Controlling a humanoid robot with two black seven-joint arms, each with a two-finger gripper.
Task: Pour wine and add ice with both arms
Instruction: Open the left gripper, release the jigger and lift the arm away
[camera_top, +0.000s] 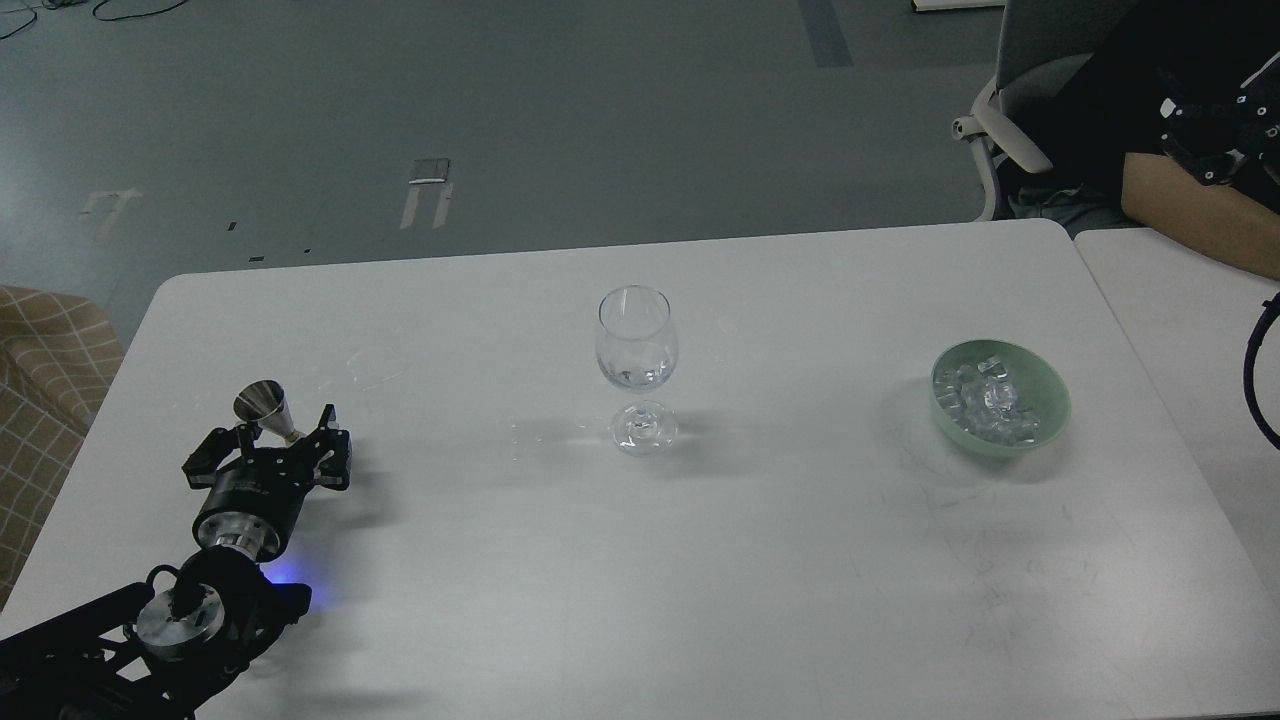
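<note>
My left claw (268, 432) sits low over the near-left part of the white surface (760, 560), its black fingers spread to either side of a small metal jigger (266, 409), a cone-shaped cup with a shiny rim; whether the fingers actually press on it I cannot tell. My right claw is raised high at the far right.

The wine glass (637, 365) stands upright near the middle of the surface, well apart from my claw, clear and thin-stemmed, with a round foot. A little wine (636, 377) lies at the bottom of its bowl (barely visible, colourless). Nothing stands between claw and glass.

Far to the right rests a pale green bowl (1052, 393), smooth and round, heaped with ice (988, 400) in glassy cubes.

Beyond the far right corner, a person's bare forearm (1195, 215) and a grey chair (1010, 130) are near the edge.
</note>
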